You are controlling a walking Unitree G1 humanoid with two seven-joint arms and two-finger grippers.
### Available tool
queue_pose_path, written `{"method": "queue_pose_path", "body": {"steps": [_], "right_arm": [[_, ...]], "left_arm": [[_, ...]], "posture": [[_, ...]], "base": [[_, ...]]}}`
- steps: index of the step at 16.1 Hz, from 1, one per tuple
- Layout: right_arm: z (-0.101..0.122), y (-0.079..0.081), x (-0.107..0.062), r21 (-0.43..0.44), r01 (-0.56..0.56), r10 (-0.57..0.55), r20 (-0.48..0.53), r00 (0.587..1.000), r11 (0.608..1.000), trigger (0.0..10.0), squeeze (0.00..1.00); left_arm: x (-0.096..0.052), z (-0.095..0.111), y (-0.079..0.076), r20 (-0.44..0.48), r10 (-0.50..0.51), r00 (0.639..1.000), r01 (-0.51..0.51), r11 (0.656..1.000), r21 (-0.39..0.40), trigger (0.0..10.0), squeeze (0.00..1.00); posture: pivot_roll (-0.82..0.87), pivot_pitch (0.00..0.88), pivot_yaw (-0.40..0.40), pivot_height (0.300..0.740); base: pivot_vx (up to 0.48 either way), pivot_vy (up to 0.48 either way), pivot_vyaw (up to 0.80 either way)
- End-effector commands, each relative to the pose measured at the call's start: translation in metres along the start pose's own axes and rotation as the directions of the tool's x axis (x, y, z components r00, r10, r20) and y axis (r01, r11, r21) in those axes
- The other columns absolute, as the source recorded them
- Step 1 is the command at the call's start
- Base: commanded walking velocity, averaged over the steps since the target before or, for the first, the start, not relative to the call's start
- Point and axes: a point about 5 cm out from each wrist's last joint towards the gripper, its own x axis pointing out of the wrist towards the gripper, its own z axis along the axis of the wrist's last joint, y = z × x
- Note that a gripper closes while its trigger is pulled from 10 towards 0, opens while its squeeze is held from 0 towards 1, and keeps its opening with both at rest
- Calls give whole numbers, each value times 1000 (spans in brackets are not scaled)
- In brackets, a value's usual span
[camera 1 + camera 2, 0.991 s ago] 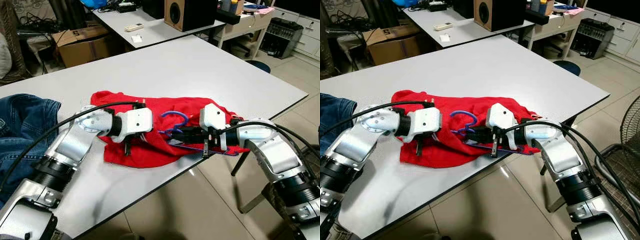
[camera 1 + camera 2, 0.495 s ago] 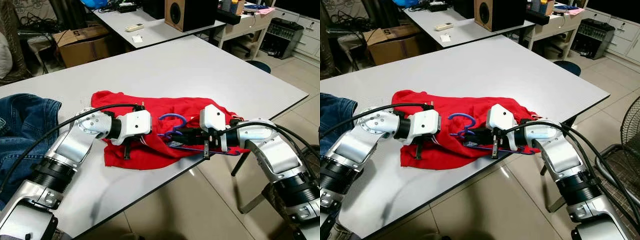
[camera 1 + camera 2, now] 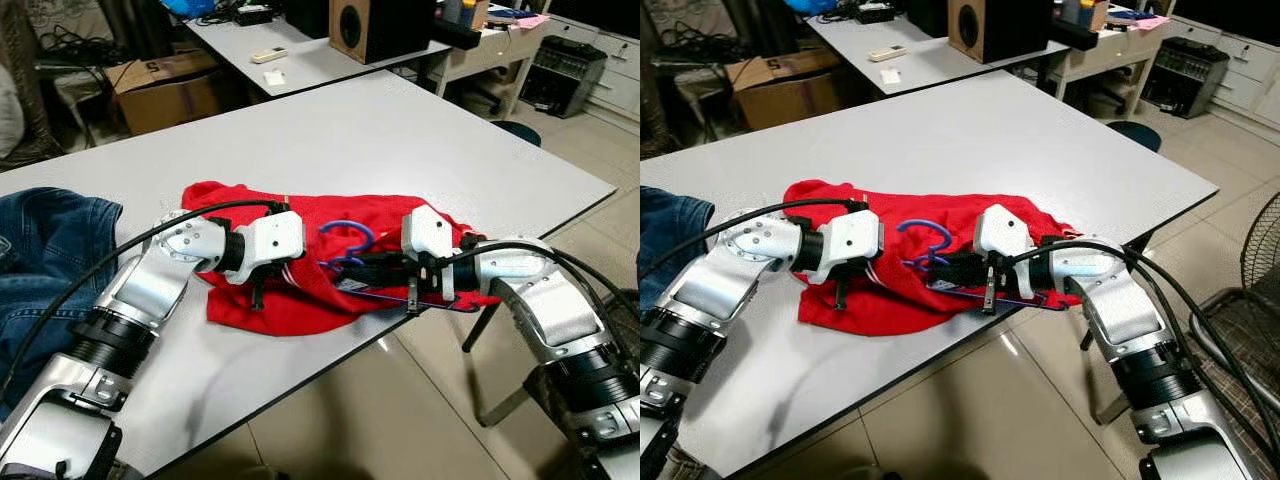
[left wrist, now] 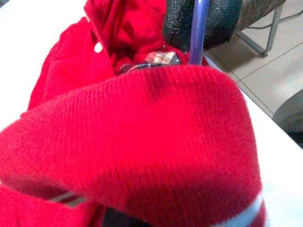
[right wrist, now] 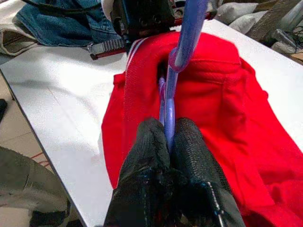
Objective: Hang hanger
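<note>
Hanger pinched by the right arm, inside the red garment

Right gripper [image 5: 169, 142] clamps the blue hanger [image 3: 348, 236], hook rising toward the left gripper [image 3: 262, 291]; that one grips the red garment [image 3: 300, 300].

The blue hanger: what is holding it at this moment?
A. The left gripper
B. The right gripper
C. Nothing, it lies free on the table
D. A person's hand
B: the right gripper is shut on the blue hanger, its fingers pinching the bar above the red garment.
</note>
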Motion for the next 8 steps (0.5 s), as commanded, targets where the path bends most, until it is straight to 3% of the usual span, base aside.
{"method": "queue_pose_path", "body": {"steps": [1, 6, 7, 8], "right_arm": [[12, -1, 0, -23, 3, -2, 65, 998, 1000, 0, 0], [15, -4, -5, -19, 23, -21, 94, 995, 1000, 0, 0], [15, -4, -5, -19, 25, -23, 95, 995, 1000, 0, 0], [16, -4, -5, -19, 25, -23, 98, 995, 999, 0, 0]], "left_arm": [[-2, 5, 2, 15, 2, 1000, -2, 1000, 18, 10000, 1000], [-6, 4, 3, 12, -18, 1000, 18, 1000, 14, 10000, 1000], [-5, 2, 1, 0, -33, 999, 33, 999, 22, 10000, 133], [-4, 2, 1, 6, -19, 1000, 19, 1000, 22, 10000, 0]], "posture": [[1, 0, 53, 740], [-1, 0, 63, 740], [-2, 0, 65, 740], [-2, 0, 66, 740]], "base": [[0, 0, 0], [0, 0, 0], [0, 0, 0], [0, 0, 0]]}}
